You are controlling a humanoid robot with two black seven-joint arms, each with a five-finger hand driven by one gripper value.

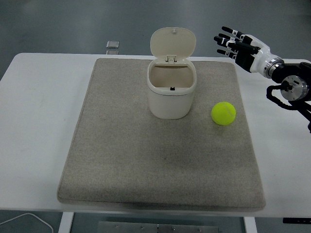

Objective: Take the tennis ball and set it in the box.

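A yellow-green tennis ball (224,113) lies on the grey mat (121,160), right of the box. The box (170,94) is a cream bin with its hinged lid (173,43) standing open at the back; its inside looks empty. My right hand (234,44) comes in from the right edge and hovers above the mat's far right corner, well behind and above the ball. Its fingers are spread and hold nothing. My left arm is out of view.
The mat covers most of the white table (39,121). A small grey object (112,44) lies at the table's far edge, left of the bin's lid. A white cable (29,219) runs below the near left edge.
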